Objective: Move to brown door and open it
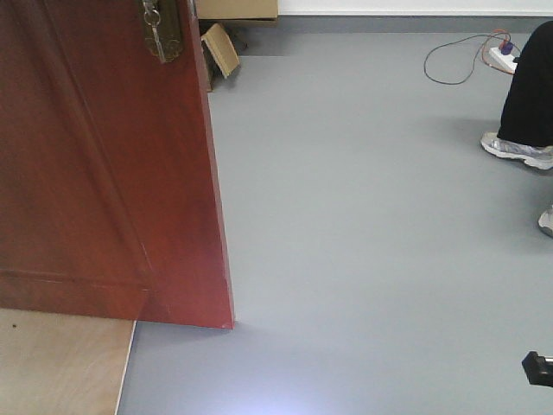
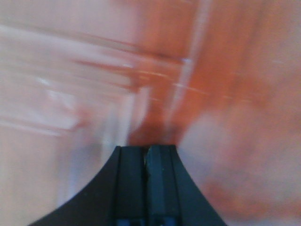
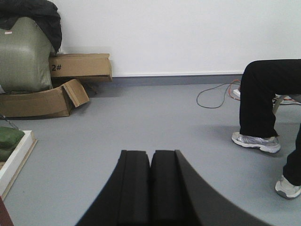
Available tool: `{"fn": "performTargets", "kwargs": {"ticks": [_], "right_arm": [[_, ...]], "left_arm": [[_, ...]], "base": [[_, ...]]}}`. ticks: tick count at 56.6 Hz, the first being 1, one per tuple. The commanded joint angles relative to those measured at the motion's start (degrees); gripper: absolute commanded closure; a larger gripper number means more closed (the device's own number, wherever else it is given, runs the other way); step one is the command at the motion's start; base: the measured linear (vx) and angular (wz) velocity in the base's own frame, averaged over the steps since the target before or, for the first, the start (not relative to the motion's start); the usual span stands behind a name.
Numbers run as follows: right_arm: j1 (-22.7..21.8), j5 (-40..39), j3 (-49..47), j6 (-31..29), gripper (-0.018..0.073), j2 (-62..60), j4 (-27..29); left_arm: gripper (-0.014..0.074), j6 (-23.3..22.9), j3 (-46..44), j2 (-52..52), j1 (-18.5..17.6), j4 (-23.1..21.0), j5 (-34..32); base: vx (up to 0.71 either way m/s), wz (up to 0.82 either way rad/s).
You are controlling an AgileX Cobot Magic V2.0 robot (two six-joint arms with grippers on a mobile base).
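The brown door (image 1: 104, 164), glossy reddish-brown with panel moulding, fills the left of the front view, its free edge running down to the floor. A brass lock plate with dangling keys (image 1: 160, 33) sits near its top edge. In the left wrist view my left gripper (image 2: 146, 149) is shut, its tips right up against the blurred reddish door surface (image 2: 216, 94). My right gripper (image 3: 150, 153) is shut with nothing in it and points over the grey floor, away from the door. A dark piece of the robot (image 1: 537, 367) shows at the front view's lower right.
A seated person's legs and shoes (image 1: 518, 147) are at the right, with a cable and power strip (image 1: 501, 54) behind. Cardboard boxes (image 3: 61, 89) and a green bag (image 3: 21, 56) stand by the white wall. A wooden platform (image 1: 60, 363) lies under the door.
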Motion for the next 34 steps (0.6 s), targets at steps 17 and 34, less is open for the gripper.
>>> {"fn": "performTargets", "kwargs": {"ticks": [17, 34], "right_arm": [[-0.3, -4.72, 0.3, -0.31, 0.0559, -0.61, -0.17], [-0.3, -4.72, 0.3, -0.31, 0.0559, -0.54, -0.17]], "left_arm": [[0.0603, -0.27, -1.85, -2.65, -0.3, -0.6, -4.4], [0.0603, -0.27, -1.85, -2.45, -0.3, -0.6, -4.48]], "base": [[0.2, 0.03], [0.13, 0.01]]}}
